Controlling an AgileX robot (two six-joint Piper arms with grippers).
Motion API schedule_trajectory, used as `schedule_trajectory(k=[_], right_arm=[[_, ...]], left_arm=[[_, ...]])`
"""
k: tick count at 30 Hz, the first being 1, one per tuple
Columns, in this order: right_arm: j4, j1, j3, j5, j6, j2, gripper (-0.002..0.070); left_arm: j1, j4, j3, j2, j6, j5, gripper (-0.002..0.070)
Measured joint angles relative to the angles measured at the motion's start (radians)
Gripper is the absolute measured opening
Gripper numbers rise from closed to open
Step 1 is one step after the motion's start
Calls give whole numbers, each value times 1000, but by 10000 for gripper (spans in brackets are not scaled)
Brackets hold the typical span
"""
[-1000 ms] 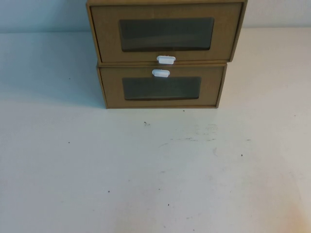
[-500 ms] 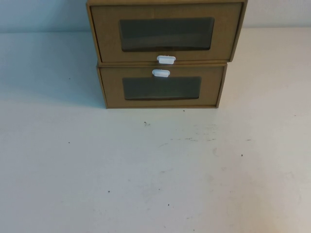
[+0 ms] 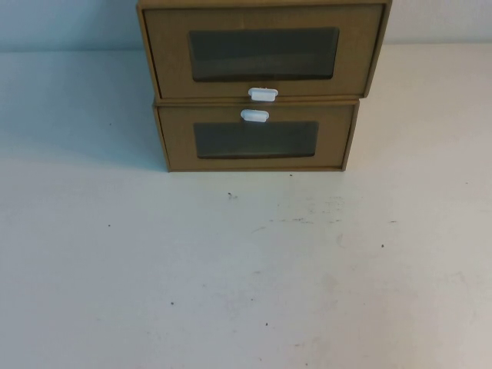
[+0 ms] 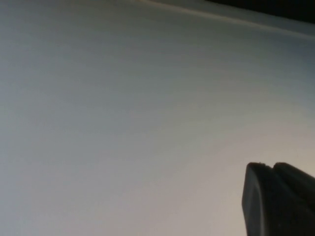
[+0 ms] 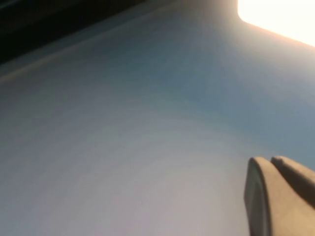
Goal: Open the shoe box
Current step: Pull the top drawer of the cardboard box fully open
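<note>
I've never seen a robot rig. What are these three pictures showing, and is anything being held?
This is a robot with two arms. The wide picture is from a raised camera looking down at a white table. On it one brown shoe box carries a second shoe box, both closed. The other two pictures come from cameras on the wrists. The left gripper and right gripper each sit over bare table, outside the wide picture, fingers shut, holding nothing.

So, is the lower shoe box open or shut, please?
Shut: lower shoe box front flush, white tab untouched. Left gripper and right gripper hover over the table, outside the high view.
</note>
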State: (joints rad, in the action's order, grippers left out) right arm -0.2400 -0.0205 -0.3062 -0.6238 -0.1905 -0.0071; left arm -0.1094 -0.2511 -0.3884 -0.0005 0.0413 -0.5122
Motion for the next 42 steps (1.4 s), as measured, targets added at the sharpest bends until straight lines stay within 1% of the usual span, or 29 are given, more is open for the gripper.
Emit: schedule_trajectory(k=[4,6,9,11,14,16,17,19,21,23,26,29,31,34,37,40,42], right_arm=[[-84,0,-197,192,0,98,-13],[-93,0,-282,313,0,179,-13],[-93,0,-409,526,0,319,-13],[-93,0,-493,657,0,432,-13],[-74,0,-596,815,6,591,-13],[-15,-2,-622,870,34,682,-13],[31,-10,-627,879,51,717,-13],[89,-26,-629,867,71,769,-13],[109,-52,-629,842,75,805,-13],[111,-88,-629,831,75,835,-14],[111,-139,-630,852,77,879,-13],[113,-193,-631,905,109,936,-13],[113,-236,-631,940,182,975,-13],[113,-305,-631,957,307,1039,-13],[115,-386,-631,951,415,1116,-13],[131,-475,-631,900,505,1193,-13],[147,-522,-631,849,555,1244,-13]], left_arm=[[0,36,-136,119,69,37,-5],[0,33,-191,189,76,49,-5],[0,2,-284,308,76,134,-5],[0,-22,-359,398,72,251,-5],[0,-30,-474,540,62,472,-5],[0,-43,-536,623,43,599,-5],[0,-54,-565,664,34,654,-6],[0,-67,-604,726,28,704,-5],[0,-74,-623,783,27,690,-5],[0,-93,-630,827,24,640,-6],[0,-116,-633,888,24,605,-5],[-2,-122,-645,963,24,615,-6],[-9,-122,-677,1033,40,651,-5],[-26,-122,-794,1152,128,765,-5],[-44,-141,-968,1284,265,907,-5],[-51,-208,-1154,1417,390,1052,-5],[-52,-286,-1269,1508,467,1132,-5]])
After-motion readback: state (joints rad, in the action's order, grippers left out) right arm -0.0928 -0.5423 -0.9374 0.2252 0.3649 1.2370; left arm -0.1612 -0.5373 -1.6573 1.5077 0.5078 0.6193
